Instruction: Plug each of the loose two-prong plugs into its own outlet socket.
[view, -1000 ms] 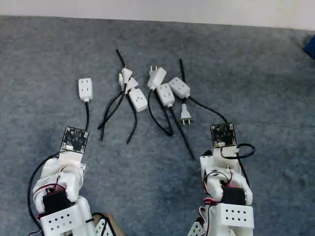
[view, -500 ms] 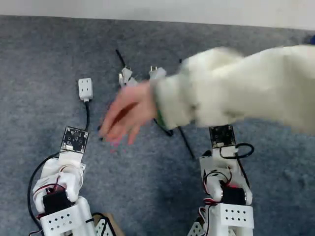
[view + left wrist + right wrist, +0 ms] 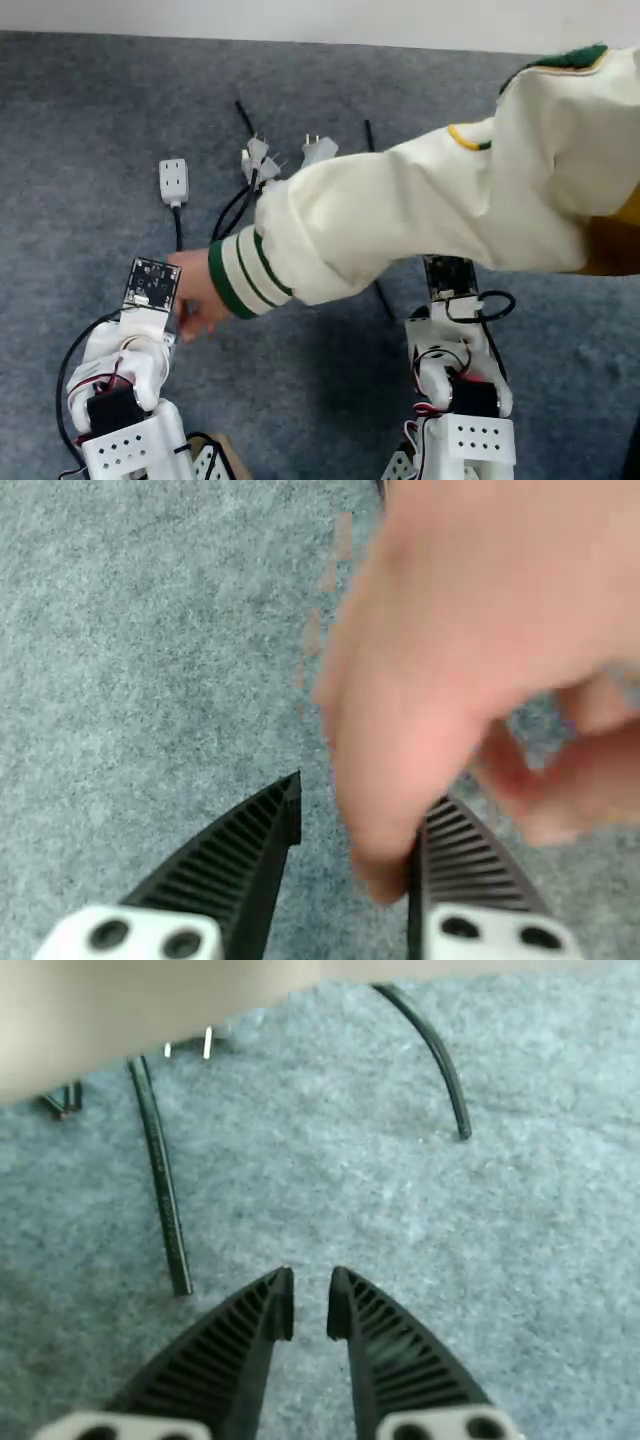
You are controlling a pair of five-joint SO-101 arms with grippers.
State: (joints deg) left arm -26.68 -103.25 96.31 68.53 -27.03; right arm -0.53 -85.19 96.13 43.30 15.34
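Note:
A white outlet socket [image 3: 173, 180] with a black cord lies on the grey carpet at the far left. Three white two-prong plugs [image 3: 256, 154] [image 3: 320, 149] lie at the far middle. A person's cream sleeve [image 3: 420, 215] covers the other sockets and plugs. The person's hand [image 3: 195, 295] is at the left arm's wrist, and the hand [image 3: 450, 680] hangs close in front of my left gripper [image 3: 355, 825], which is open, a fingertip between its fingers. My right gripper [image 3: 311, 1305] hovers over bare carpet, its fingers almost touching with nothing between them.
Black cords [image 3: 165, 1200] [image 3: 430, 1050] lie ahead of the right gripper, beside a plug's prongs [image 3: 207, 1042] at the sleeve's edge. Both arm bases stand at the near edge. A pale strip of floor runs along the carpet's far edge.
A person's arm has come in from the right, and its hand has moved from the middle of the carpet down to the left arm's gripper. Neither robot arm has moved.

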